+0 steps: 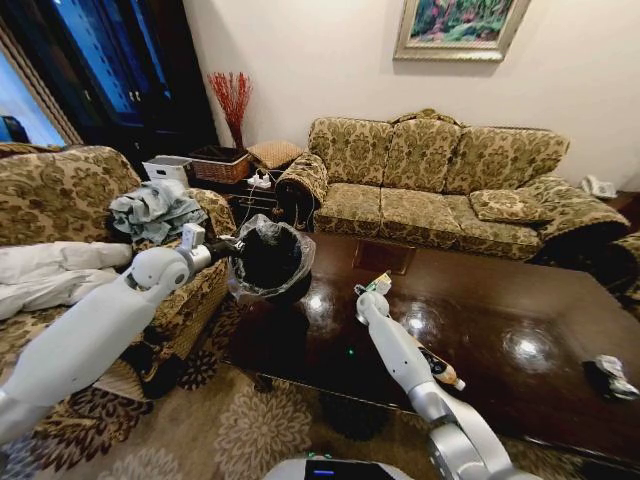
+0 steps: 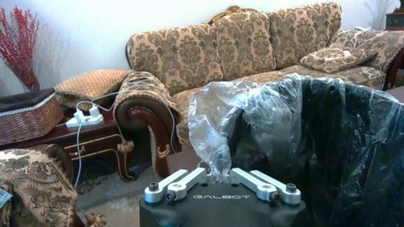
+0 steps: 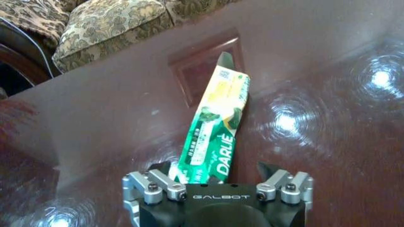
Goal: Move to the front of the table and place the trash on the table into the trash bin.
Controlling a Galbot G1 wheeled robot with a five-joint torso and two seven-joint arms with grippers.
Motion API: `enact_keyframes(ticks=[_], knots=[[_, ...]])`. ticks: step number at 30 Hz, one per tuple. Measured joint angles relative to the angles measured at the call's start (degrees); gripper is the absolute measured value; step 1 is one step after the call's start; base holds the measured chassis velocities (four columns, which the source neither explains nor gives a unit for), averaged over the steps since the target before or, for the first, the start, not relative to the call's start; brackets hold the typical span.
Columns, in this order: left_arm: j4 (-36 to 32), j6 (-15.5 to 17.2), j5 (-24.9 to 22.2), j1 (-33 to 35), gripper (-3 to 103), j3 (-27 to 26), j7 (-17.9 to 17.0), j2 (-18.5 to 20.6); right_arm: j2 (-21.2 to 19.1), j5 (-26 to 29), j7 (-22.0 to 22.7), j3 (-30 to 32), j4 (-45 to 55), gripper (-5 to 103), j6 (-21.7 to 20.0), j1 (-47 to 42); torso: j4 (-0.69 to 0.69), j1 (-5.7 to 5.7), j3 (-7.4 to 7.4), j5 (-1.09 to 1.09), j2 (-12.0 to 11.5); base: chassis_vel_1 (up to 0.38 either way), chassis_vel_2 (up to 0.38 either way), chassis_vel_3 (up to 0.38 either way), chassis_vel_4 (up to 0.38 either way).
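The right wrist view gives what the head view cannot: the right gripper (image 3: 218, 176) is open around the near end of a green and yellow toothpaste box (image 3: 213, 127) printed DARLIE, the box reaching out above the glossy dark table (image 3: 328, 156) toward its square inset panel (image 3: 205, 68). In the head view the same gripper (image 1: 372, 289) is a small shape raised over the table (image 1: 480, 340), just beside the trash bin (image 1: 270, 258), with a scrap of green at its tip.

The left wrist view shows the left gripper (image 2: 220, 182) pressed together on the clear crinkled bag (image 2: 221, 118) at the rim of the black bin (image 2: 341, 151). The head view shows that arm reaching across from the armchair (image 1: 60, 200) side, its gripper (image 1: 232, 247) at the bin's edge, the bin held up at the table's far corner.

On the table, a bottle with an orange label (image 1: 442, 372) lies beside the right forearm, and a small crumpled item (image 1: 606, 376) lies near the table edge well apart from the bin.

Beyond the table stands a floral sofa (image 1: 450, 180) under a framed painting (image 1: 460, 28). Beside the sofa's arm are a wicker basket (image 1: 222, 162), a white power strip (image 2: 85, 118) and red branches (image 1: 232, 98). A patterned carpet (image 1: 250, 430) lies under the table.
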Motion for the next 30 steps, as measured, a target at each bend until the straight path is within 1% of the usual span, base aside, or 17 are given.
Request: enact_keyframes(ticks=[3, 4, 6, 9, 11, 12, 14, 15, 16, 17, 20, 21, 24, 25, 26, 29, 30], knots=[[0.05, -0.08, 0.03, -0.02, 2, 0.07, -0.33, -0.47, -0.18, -0.32, -0.69, -0.15, -0.15, 74, 0.02, -0.02, 0.00, 0.00, 0.00, 0.00, 0.00, 0.000, 0.000, 0.000, 0.000], [0.05, -0.08, 0.03, -0.02, 2, 0.07, -0.33, -0.47, -0.18, -0.32, -0.69, -0.15, -0.15, 74, 0.02, -0.02, 0.00, 0.00, 0.00, 0.00, 0.00, 0.000, 0.000, 0.000, 0.000], [0.12, -0.91, -0.16, 0.00, 2, 0.38, -1.49, -0.60, -0.32, -0.73, -0.91, -0.23, -0.37, 63, 0.11, -0.23, 0.00, 0.00, 0.00, 0.00, 0.00, 0.000, 0.000, 0.000, 0.000], [0.13, -1.05, -0.49, -0.36, 2, 0.59, -1.85, -0.65, -0.48, -1.14, -0.94, -0.27, -0.33, 58, 0.22, -0.60, 0.00, 0.00, 0.00, 0.00, 0.00, 0.000, 0.000, 0.000, 0.000], [0.07, -1.04, -0.75, -0.83, 2, 0.70, -1.91, -0.65, -0.87, -1.21, -0.92, -0.47, 0.17, 47, 0.23, -0.89, 0.00, 0.00, 0.00, 0.00, 0.00, 0.000, 0.000, 0.000, 0.000], [0.07, -1.04, -0.75, -0.83, 2, 0.70, -1.91, -0.65, -0.87, -1.21, -0.92, -0.47, 0.17, 47, 0.23, -0.89, 0.00, 0.00, 0.00, 0.00, 0.00, 0.000, 0.000, 0.000, 0.000], [-0.13, -0.98, -0.96, -1.08, 2, 0.76, -2.04, -0.66, -1.32, -1.19, -0.91, -0.70, 0.65, 37, 0.23, -1.07, 0.00, 0.00, 0.00, 0.01, 0.00, 0.000, 0.000, 0.000, 0.000], [-0.23, -0.97, -1.04, -1.10, 2, 0.81, -2.08, -0.62, -1.47, -1.15, -0.90, -0.81, 0.80, 37, 0.23, -1.09, 0.00, 0.00, 0.00, 0.01, 0.00, 0.000, 0.000, 0.000, 0.000], [-0.34, -0.93, -1.15, -1.14, 2, 0.89, -2.12, -0.49, -1.64, -1.11, -0.86, -0.93, 1.00, 31, 0.23, -1.12, -0.01, 0.00, 0.00, 0.00, 0.00, 0.000, 0.000, 0.000, 0.000], [-0.34, -0.93, -1.15, -1.14, 2, 0.89, -2.12, -0.49, -1.64, -1.11, -0.86, -0.93, 1.00, 31, 0.23, -1.12, -0.01, 0.00, 0.00, 0.00, 0.00, 0.000, 0.000, 0.000, 0.000], [-0.65, -0.71, -1.29, -1.39, 2, 0.90, -2.23, -0.22, -1.86, -1.13, -0.65, -1.24, 1.85, 17, 0.22, -1.33, 0.00, 0.00, 0.00, 0.01, 0.00, 0.000, 0.000, 0.000, 0.000], [-0.65, -0.71, -1.29, -1.39, 2, 0.90, -2.23, -0.22, -1.86, -1.13, -0.65, -1.24, 1.85, 17, 0.22, -1.33, 0.00, 0.00, 0.00, 0.01, 0.00, 0.000, 0.000, 0.000, 0.000], [-1.80, -0.32, -1.39, -0.71, 2, 0.26, -2.69, -0.23, -3.19, -1.34, 0.08, -1.81, 5.69, 6, 0.29, -2.24, 0.00, 0.00, 0.00, 0.02, 0.00, 0.000, 0.000, 0.000, 0.000], [-1.80, -0.32, -1.39, -0.71, 2, 0.26, -2.69, -0.23, -3.19, -1.34, 0.08, -1.81, 5.69, 6, 0.29, -2.24, 0.00, 0.00, 0.00, 0.02, 0.00, 0.000, 0.000, 0.000, 0.000], [-2.39, -0.27, -1.39, -0.27, 2, 0.02, -2.89, -0.28, -4.51, -1.79, 0.16, -2.07, 8.78, 2, 0.45, -2.46, 0.01, 0.00, 0.00, 0.02, 0.00, 0.000, 0.000, 0.000, 0.000], [-3.24, -0.09, -1.39, 0.05, 2, -0.05, -3.15, -0.42, -10.04, -2.06, 0.16, -2.99, 17.56, 1, 0.58, -2.40, 0.00, 0.00, 0.00, 0.00, 0.00, 0.000, 0.000, 0.000, 0.000], [-3.24, -0.09, -1.39, 0.05, 2, -0.05, -3.15, -0.42, -10.04, -2.06, 0.16, -2.99, 17.56, 1, 0.58, -2.40, 0.00, 0.00, 0.00, 0.00, 0.00, 0.000, 0.000, 0.000, 0.000]])
